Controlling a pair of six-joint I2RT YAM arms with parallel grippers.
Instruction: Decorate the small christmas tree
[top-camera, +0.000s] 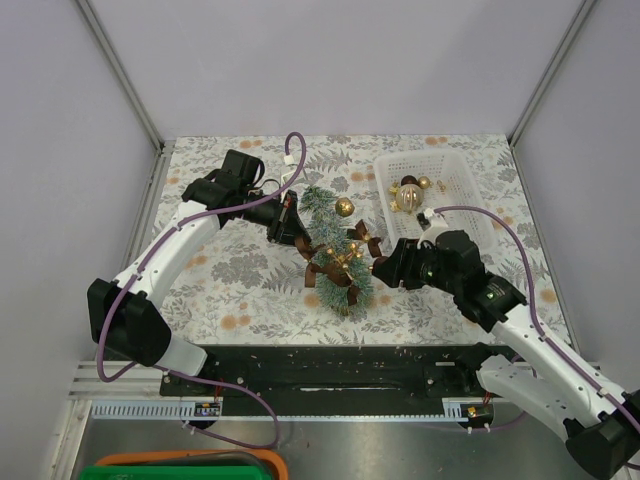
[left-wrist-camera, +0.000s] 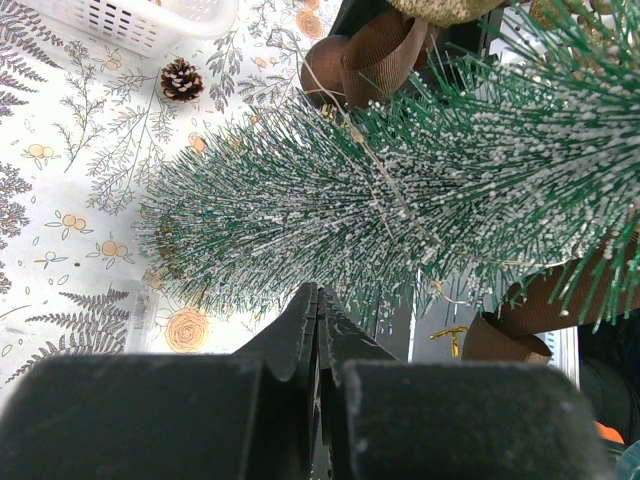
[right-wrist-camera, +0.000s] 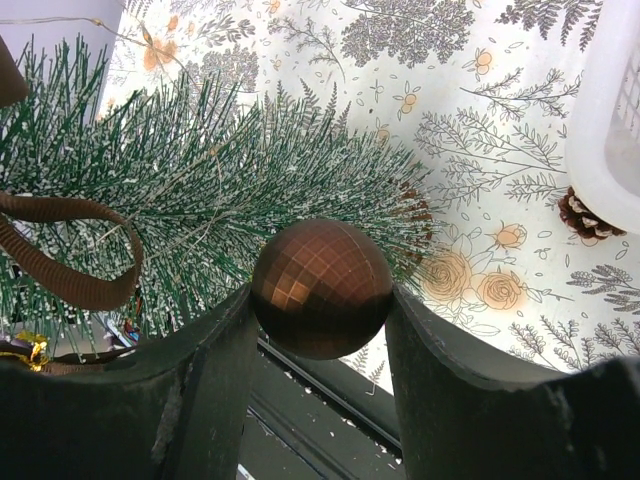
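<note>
The right gripper (top-camera: 379, 267) stands half spread, its two dark fingers (right-wrist-camera: 215, 370) pinching a brown faceted round bauble (right-wrist-camera: 320, 288) from both sides. The left gripper (left-wrist-camera: 318, 310) has its fingers pressed together, with nothing visible between them; the tips sit just beside the bristles, and whether they touch them cannot be told.

The small frosted-green bottle-brush Christmas tree (top-camera: 335, 250) is on the floral-patterned tablecloth (top-camera: 230, 270) between the two grippers, with its tip towards the far edge and its wide end nearer the arm bases. The held bauble is close against the tree's right flank. The left gripper is at the upper left flank.

A gold bauble (top-camera: 343, 207) and brown ribbon bows (left-wrist-camera: 385, 50) hang in the branches. A white plastic basket (top-camera: 390, 170) lies to the right, with a pinecone (right-wrist-camera: 585, 215) just beside it.
</note>
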